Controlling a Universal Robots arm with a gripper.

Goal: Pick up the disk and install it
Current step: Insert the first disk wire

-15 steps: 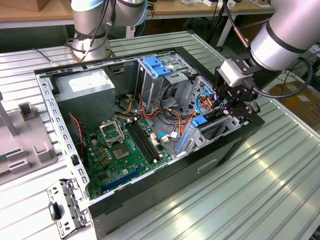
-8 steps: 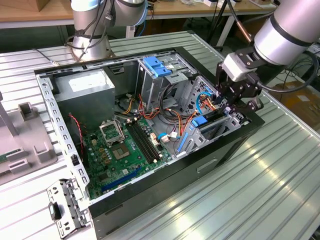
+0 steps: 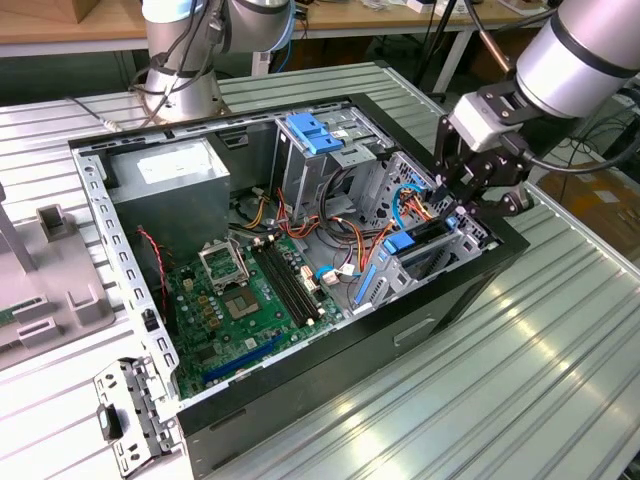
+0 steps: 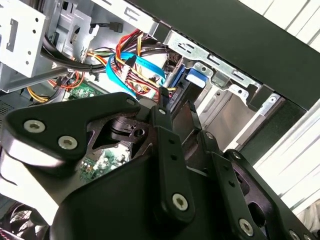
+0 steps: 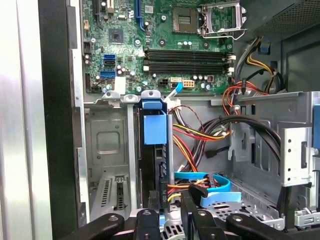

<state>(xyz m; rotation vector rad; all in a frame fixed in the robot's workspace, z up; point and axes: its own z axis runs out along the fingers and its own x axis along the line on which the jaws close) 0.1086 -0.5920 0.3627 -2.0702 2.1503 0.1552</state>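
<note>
The disk (image 3: 428, 236) stands on edge in the drive bay at the front corner of the open computer case (image 3: 330, 355), on the exterior view's right. Its dark body (image 5: 150, 167) carries a blue carrier tab (image 5: 154, 128) and sits between the bay's metal walls. My gripper (image 3: 468, 208) hangs right over the disk's outer end. Its black fingers (image 5: 148, 222) straddle that end, and I read them as not yet shut on it. In the second wrist view the fingertips (image 4: 161, 114) reach down beside the blue rail (image 4: 194, 76).
Red, yellow and blue cables (image 5: 200, 150) run close beside the bay. The motherboard (image 3: 240, 295), a grey power-supply box (image 3: 165, 180) and a drive cage with a blue bracket (image 3: 315, 132) are in the case. A loose metal bracket (image 3: 130, 420) and a grey fixture (image 3: 50, 275) lie on the table.
</note>
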